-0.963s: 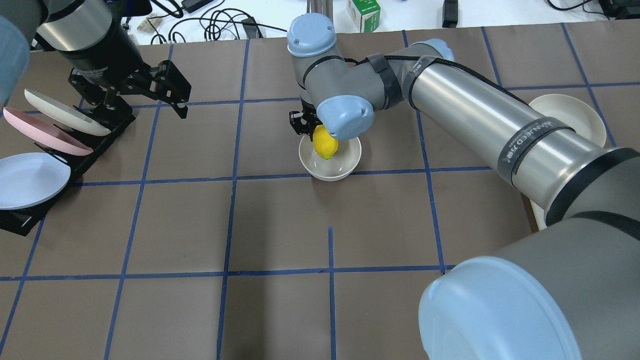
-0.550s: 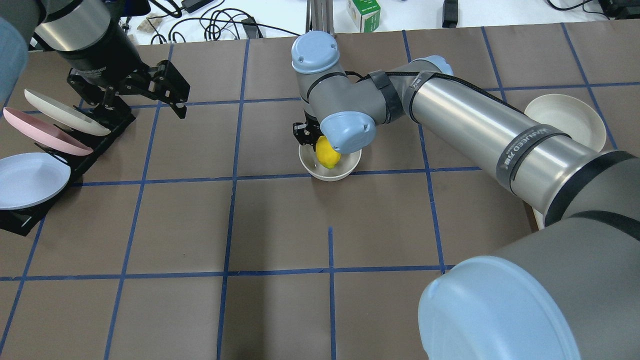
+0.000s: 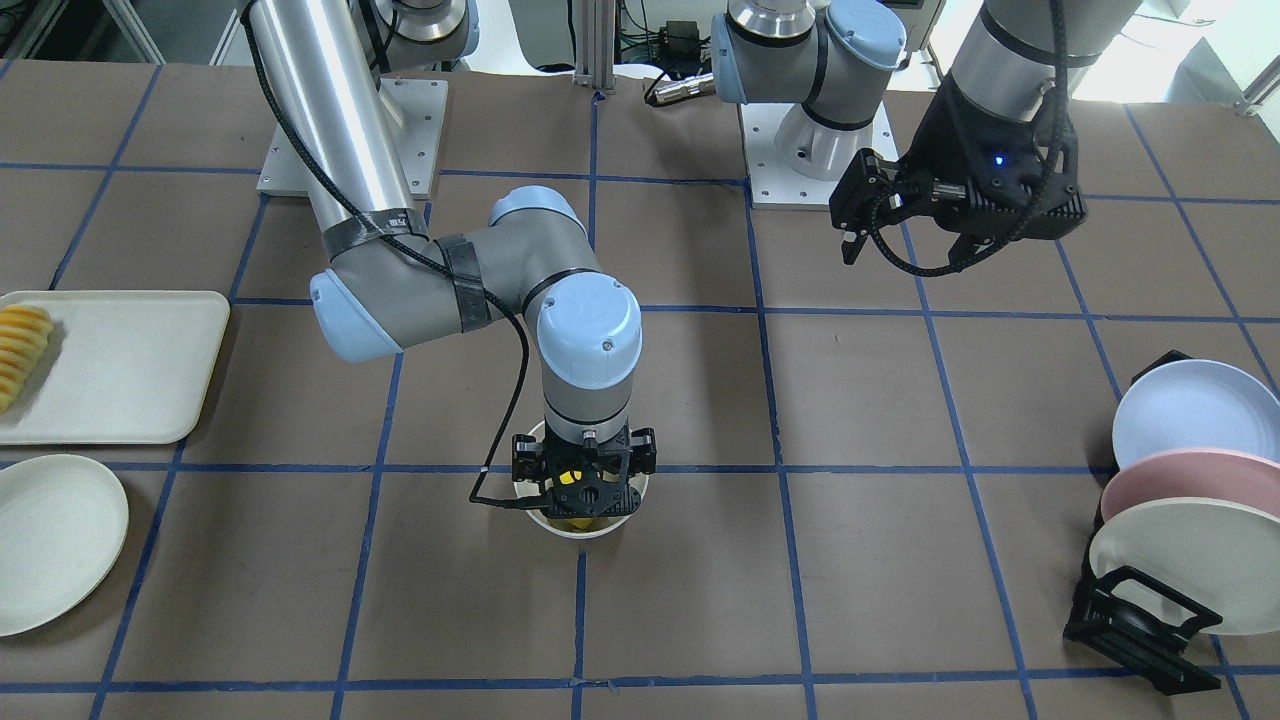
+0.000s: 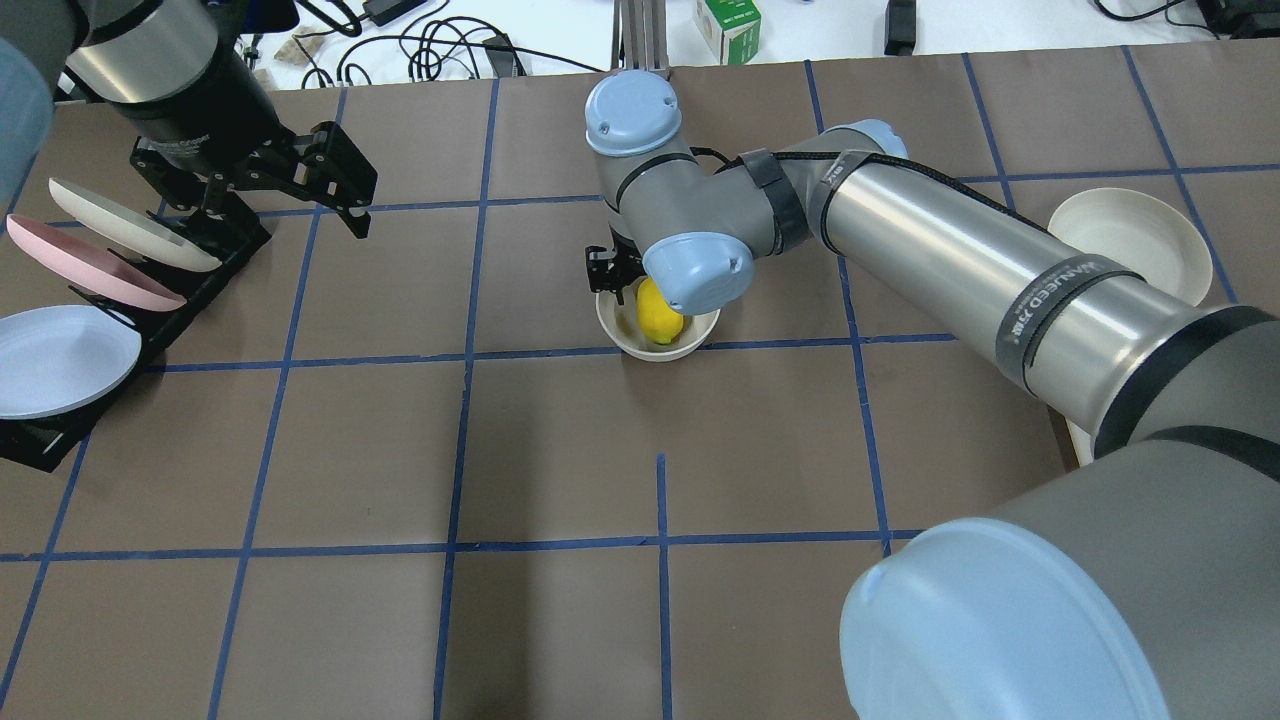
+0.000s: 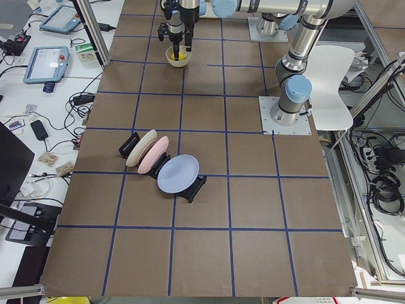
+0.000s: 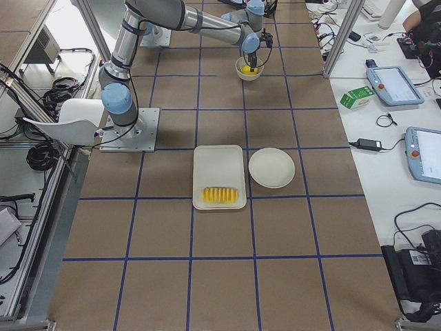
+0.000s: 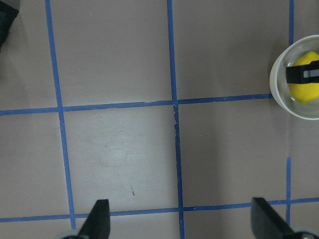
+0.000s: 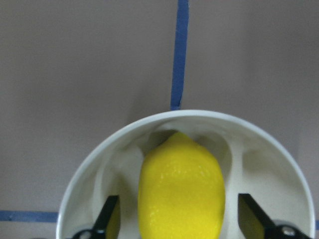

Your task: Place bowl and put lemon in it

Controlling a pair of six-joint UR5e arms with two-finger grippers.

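Note:
The off-white bowl (image 4: 640, 352) stands near the table's middle. The yellow lemon (image 4: 660, 315) is inside it. My right gripper (image 3: 585, 495) reaches straight down into the bowl. In the right wrist view the lemon (image 8: 182, 189) lies between the fingertips (image 8: 110, 219) with a small gap on each side, so the right gripper (image 8: 177, 219) is open around it, inside the bowl's rim (image 8: 99, 159). My left gripper (image 4: 345, 195) is open and empty, high over the far left. The left wrist view shows the bowl (image 7: 279, 94) at its right edge.
A black rack (image 4: 210, 250) with three plates stands at the left edge. A flat cream plate (image 4: 1130, 245) lies at the right. Beside it a cream tray (image 3: 110, 365) holds a ridged yellow food piece (image 3: 22, 350). Cables and a box lie beyond the far edge.
My right gripper has lowered the lemon from above the rim down into the bowl. The left arm has barely moved.

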